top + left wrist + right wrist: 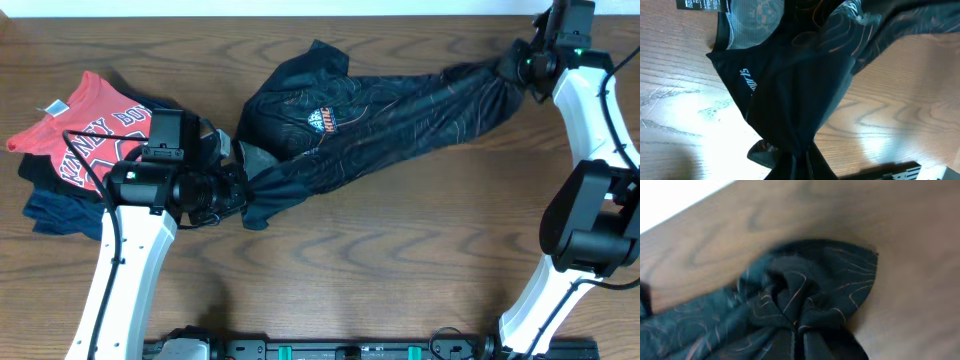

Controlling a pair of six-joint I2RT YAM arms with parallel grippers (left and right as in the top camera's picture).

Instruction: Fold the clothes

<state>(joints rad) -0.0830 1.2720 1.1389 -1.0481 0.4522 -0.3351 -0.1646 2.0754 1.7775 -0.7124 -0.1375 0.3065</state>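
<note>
jersey point(400, 110) stretched between grippers | left gripper point(241, 192) clamps one end, right gripper point(519, 63) the other | red shirt point(85, 135) beside left arm

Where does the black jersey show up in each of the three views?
Overhead: black jersey stretched across the upper centre, from lower left to upper right.
Left wrist: it fills the centre, narrowing to a bunch at the bottom edge.
Right wrist: a gathered bunch in the lower centre.
Shared landmark: its thin orange contour lines, with the wood table beneath.
</note>
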